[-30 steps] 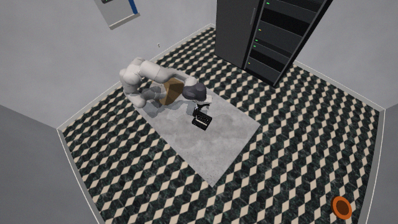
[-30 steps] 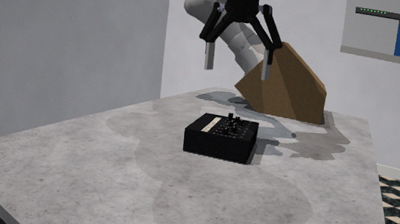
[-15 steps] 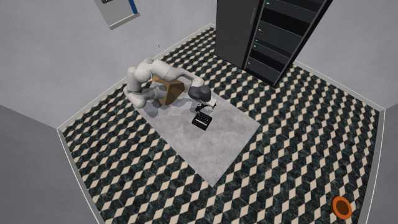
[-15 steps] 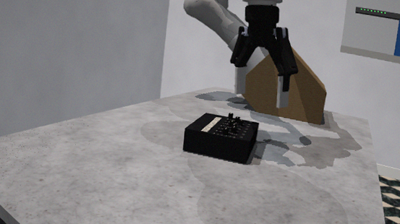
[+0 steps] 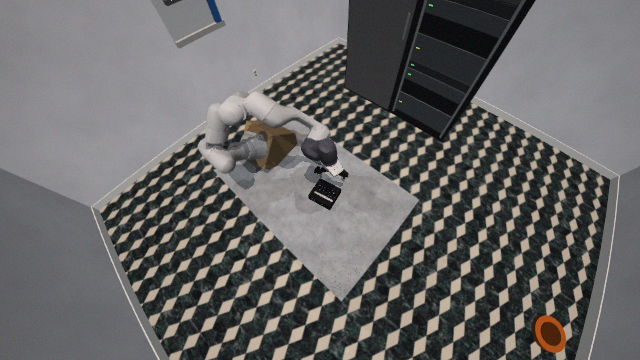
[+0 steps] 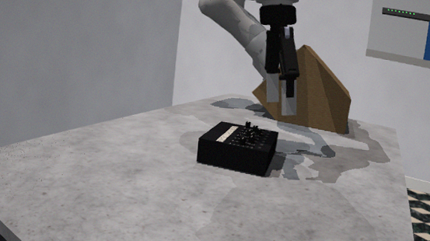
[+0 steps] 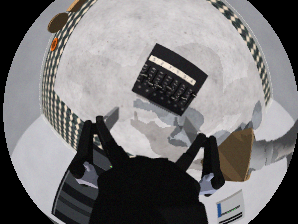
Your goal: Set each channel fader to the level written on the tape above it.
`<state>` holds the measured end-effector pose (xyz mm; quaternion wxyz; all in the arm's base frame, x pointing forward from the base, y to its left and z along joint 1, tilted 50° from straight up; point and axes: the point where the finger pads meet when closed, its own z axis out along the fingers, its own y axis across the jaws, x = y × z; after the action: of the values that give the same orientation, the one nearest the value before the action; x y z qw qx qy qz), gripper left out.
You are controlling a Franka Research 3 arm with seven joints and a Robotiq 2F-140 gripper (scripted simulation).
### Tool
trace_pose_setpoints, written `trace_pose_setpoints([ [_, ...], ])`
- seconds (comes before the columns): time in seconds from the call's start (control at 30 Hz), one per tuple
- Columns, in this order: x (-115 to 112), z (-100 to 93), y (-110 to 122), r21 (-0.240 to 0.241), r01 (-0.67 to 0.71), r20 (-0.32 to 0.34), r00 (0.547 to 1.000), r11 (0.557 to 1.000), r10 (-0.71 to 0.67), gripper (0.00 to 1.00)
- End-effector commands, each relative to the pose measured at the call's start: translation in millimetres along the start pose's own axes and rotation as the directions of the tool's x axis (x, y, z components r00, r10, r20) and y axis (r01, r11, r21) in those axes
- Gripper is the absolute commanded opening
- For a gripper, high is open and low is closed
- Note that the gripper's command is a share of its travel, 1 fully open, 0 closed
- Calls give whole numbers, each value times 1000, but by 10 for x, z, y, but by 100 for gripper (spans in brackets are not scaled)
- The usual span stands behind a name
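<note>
Across the middle of the top view, a grey table [image 5: 320, 235] [image 6: 147, 177] [image 7: 110, 30] is stretching toward the lower centre. Upper left of it, the pale arm [image 5: 260, 107] [image 6: 232, 17] is arching beside a brown angular block [image 5: 280, 142] [image 6: 319, 94] [image 7: 237, 157]. Near the frame's centre, the black lighting desk [image 5: 325, 194] [image 6: 236, 150] [image 7: 170, 80] is resting on the table, its pale tape [image 5: 324, 196] [image 6: 227, 133] [image 7: 172, 69] showing figures too small to read surely. Just beside it, the gripper [image 5: 331, 172] [image 6: 279, 107] [image 7: 152, 117] is hovering wide open, holding nothing.
</note>
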<state>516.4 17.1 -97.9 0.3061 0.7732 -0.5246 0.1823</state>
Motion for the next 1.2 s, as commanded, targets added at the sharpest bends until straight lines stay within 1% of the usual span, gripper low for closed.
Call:
trace_pose_setpoints([
  [0.0,-28,7,17,-2,-276,0,961,961,276,100],
  [0.23,-28,7,17,-4,-463,0,886,886,463,100],
  [1.17,-28,7,17,-4,-463,0,886,886,463,100],
])
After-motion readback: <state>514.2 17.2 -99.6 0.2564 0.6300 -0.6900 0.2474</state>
